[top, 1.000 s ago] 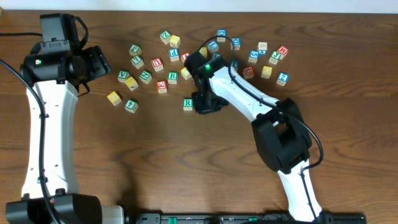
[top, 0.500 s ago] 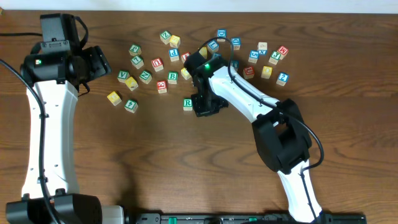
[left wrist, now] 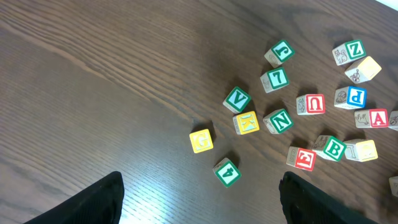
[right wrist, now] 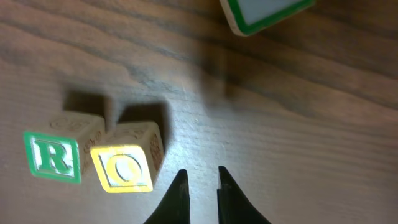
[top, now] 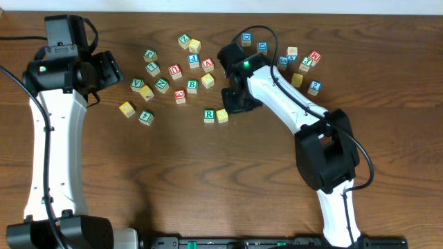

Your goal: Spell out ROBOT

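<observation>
Dark wood-grain table [top: 173,180] fills every view.

Overhead: green R cube [top: 209,115] sits near the table centre, w/ yellow O cube [top: 222,115] touching it on the side toward the right arm, so the pair make a short row. Right tool [top: 234,105] hovers just past the O, a bit further back than the R; its grip can't be judged from up here. Green B cube [top: 192,86] lies behind the R, near but apart, w/ another yellow cube [top: 208,81] close by. Many more cubes scatter behind the R & out to both sides. Blue-lettered cubes [top: 282,62] lie well apart from the R toward the right arm; their letters are too small to read, so the T can't be picked out. Left tool [top: 116,72] is well apart from the R, past the scatter on the left arm's side.

Left wrist view: left tool [left wrist: 200,180] shows as two dark fingers [left wrist: 93,202] in the lower corners, spread wide, only bare table btwn them. Cubes ahead incl. yellow G cube [left wrist: 201,140], green V cube [left wrist: 236,99], red U cube [left wrist: 310,104] & the green B cube [left wrist: 333,148].

Right wrist view: green R cube [right wrist: 55,157] & yellow O cube [right wrist: 123,167] sit side by side, touching. Right tool [right wrist: 201,173] is nearly closed, a thin gap btwn its fingertips [right wrist: 177,199], holding nothing. Its tips sit just beside the O, on the side away from the R. Green-edged cube [right wrist: 264,12], cropped at the frame top, lies well apart from the R.
</observation>
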Controlling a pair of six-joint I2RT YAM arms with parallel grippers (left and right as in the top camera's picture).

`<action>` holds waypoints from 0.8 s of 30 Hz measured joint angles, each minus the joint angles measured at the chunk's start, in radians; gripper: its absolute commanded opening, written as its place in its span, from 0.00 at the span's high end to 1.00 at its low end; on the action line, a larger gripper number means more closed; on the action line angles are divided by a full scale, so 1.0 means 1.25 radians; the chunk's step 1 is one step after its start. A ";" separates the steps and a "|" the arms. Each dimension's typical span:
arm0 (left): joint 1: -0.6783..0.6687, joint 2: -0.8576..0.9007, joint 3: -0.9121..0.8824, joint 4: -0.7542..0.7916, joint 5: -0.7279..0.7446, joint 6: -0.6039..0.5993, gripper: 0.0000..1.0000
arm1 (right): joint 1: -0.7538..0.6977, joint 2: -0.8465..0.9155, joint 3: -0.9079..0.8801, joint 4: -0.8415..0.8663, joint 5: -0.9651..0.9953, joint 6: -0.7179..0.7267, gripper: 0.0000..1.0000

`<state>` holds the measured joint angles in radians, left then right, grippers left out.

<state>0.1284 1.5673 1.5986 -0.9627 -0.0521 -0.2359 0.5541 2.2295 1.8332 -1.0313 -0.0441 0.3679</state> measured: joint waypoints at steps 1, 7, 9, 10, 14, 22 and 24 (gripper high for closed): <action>0.000 0.000 0.000 0.000 0.000 0.000 0.21 | 0.002 0.000 -0.008 0.015 0.000 0.005 0.89; 0.000 0.000 0.000 0.000 0.000 0.000 0.21 | 0.018 0.000 -0.066 0.081 0.001 0.020 0.89; 0.000 0.000 0.000 0.000 0.000 0.000 0.21 | 0.022 0.000 -0.083 0.093 0.000 0.024 0.89; 0.000 0.000 0.000 0.000 0.000 0.000 0.21 | 0.022 0.000 -0.089 0.096 0.000 0.026 0.89; 0.000 0.000 0.000 0.000 0.000 0.000 0.21 | 0.022 0.000 -0.095 0.098 0.000 0.031 0.89; 0.000 0.000 0.000 0.000 0.000 0.000 0.21 | 0.022 0.000 -0.095 0.129 0.000 0.033 0.88; 0.000 0.000 0.000 0.000 0.000 0.000 0.21 | 0.022 0.000 -0.095 0.130 0.000 0.033 0.88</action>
<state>0.1284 1.5673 1.5986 -0.9627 -0.0521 -0.2359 0.5819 2.2295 1.7145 -0.8692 -0.0437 0.4095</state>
